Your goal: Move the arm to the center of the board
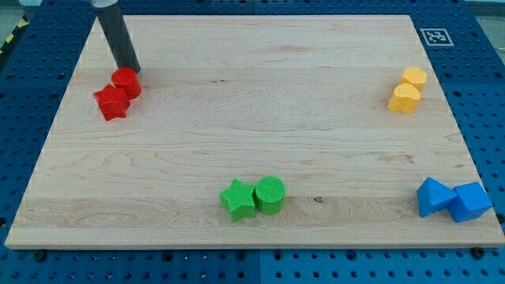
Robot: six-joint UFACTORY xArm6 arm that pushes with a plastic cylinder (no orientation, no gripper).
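My tip [130, 69] rests on the wooden board [252, 118] at the view's upper left. It stands just above the red cylinder [126, 82], touching or almost touching it. A red star [112, 102] sits against the cylinder's lower left. The dark rod rises up and to the left, out of the view's top.
A green star [237, 199] and a green cylinder [270, 194] sit together at the view's bottom middle. Two yellow blocks [407, 89] sit at the right edge. Two blue blocks [453, 199] sit at the bottom right corner. A marker tag [435, 36] lies at the top right.
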